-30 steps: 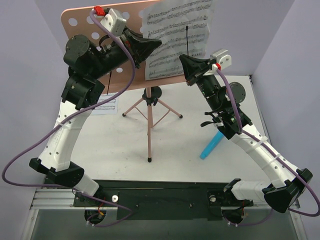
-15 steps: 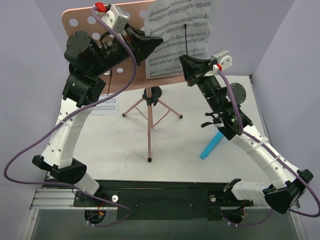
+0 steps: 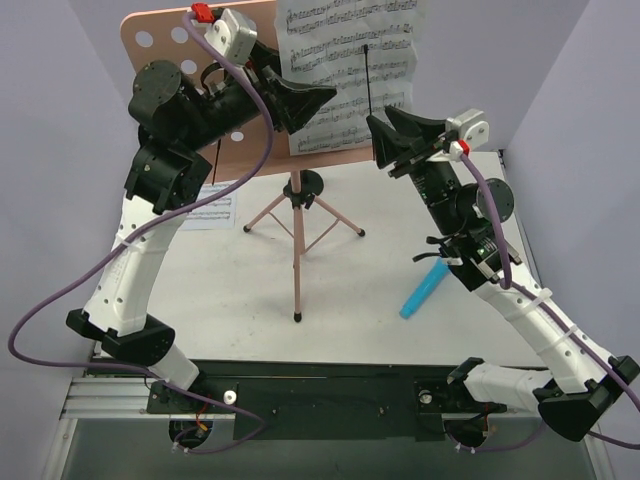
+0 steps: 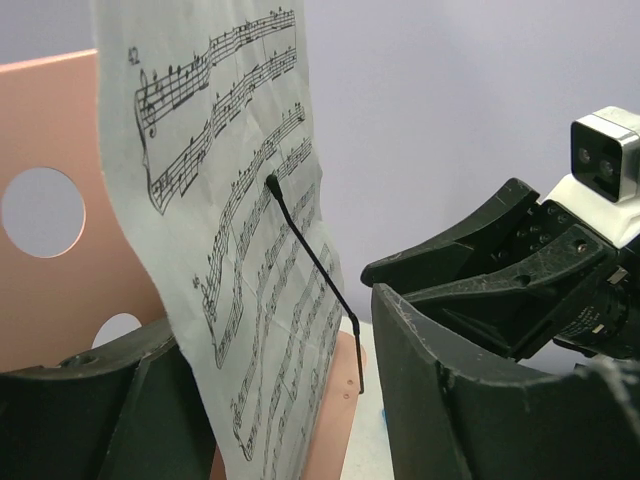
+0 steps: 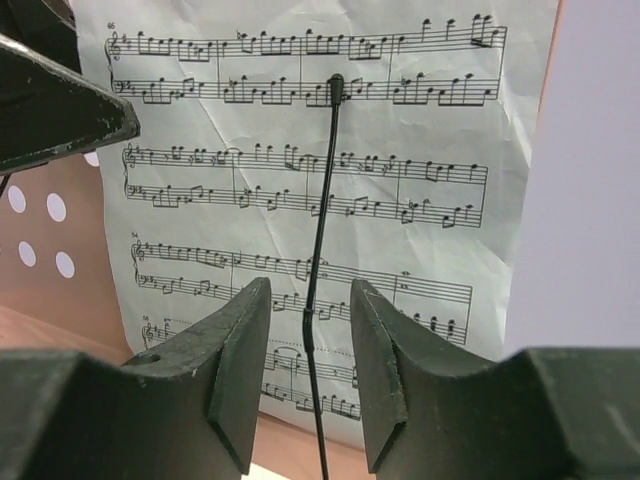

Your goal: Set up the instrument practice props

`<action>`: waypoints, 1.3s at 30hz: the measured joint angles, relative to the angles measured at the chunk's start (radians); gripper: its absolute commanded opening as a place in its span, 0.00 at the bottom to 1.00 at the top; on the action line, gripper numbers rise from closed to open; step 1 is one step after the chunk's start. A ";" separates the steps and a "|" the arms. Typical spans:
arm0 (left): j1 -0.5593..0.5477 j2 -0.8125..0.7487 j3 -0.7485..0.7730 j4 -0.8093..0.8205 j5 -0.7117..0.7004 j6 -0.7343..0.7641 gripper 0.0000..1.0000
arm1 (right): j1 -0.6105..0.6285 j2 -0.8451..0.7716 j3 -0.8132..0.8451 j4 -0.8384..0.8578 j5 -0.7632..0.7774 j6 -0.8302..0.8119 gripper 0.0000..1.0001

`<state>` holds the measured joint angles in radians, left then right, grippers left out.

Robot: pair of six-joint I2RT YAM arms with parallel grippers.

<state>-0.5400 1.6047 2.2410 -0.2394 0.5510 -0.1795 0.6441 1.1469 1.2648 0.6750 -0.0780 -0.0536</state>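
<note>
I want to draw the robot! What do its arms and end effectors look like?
The left arm and right arm have white links, black joints and a purple cable. The left end effector and right end effector are black, with wedge-shaped fingers, a white camera box and red tag.

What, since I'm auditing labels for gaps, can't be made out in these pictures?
- White sheet-music page lying on the table, top view: mostly covered by the left arm.
- Pink perforated music-stand desk, top view: upper right corner cut off by the frame edge.
- Blue elongated object on the table, top view: partly under the right arm; unidentifiable.
</note>
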 measured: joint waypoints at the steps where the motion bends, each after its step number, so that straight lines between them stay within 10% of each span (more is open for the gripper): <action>1: 0.002 -0.001 0.002 -0.001 0.000 0.000 0.65 | 0.000 -0.009 -0.008 0.001 -0.001 -0.002 0.35; 25: 0.045 -0.514 -0.421 -0.063 -0.164 0.069 0.69 | 0.000 -0.406 -0.252 -0.119 0.053 -0.067 0.37; 39: 0.045 -0.974 -0.962 -0.193 -0.816 -0.091 0.68 | 0.000 -0.595 -0.414 -0.362 0.168 0.074 0.36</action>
<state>-0.4953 0.6304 1.2793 -0.4320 -0.2646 -0.2703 0.6441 0.5522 0.8505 0.3130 0.0898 0.0208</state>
